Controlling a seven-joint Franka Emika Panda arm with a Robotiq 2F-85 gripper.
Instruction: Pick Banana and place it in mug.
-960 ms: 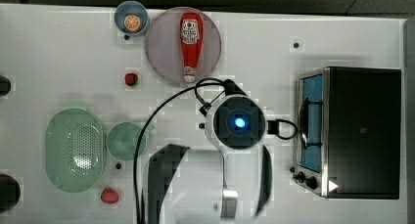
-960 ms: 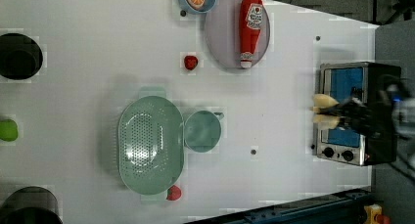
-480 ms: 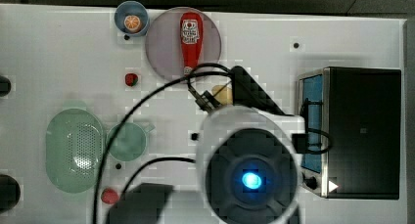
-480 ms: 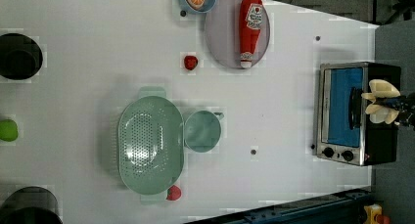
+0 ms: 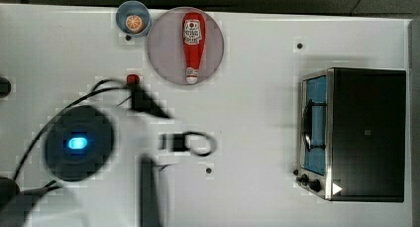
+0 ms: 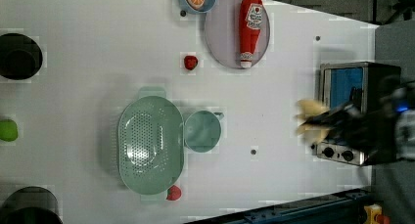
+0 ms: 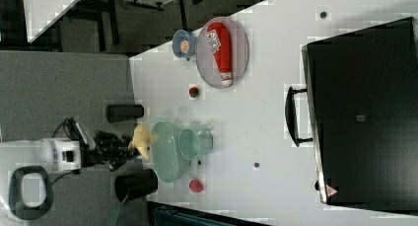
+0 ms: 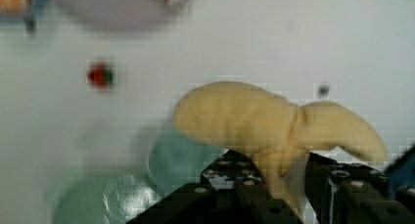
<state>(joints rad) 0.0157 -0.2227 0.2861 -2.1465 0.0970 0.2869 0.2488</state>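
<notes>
Gripper (image 8: 281, 185) clamped on banana (image 8: 254, 121), carried in air (clear of table (image 6: 98, 62)). Mug (image 6: 202, 131) upright, empty, touching basket (image 6: 150, 143) on left view's right.

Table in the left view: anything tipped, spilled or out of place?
Only the ketchup bottle lies on its side across the round plate. The mug stands upright beside the perforated basket; nothing looks spilled.
</notes>
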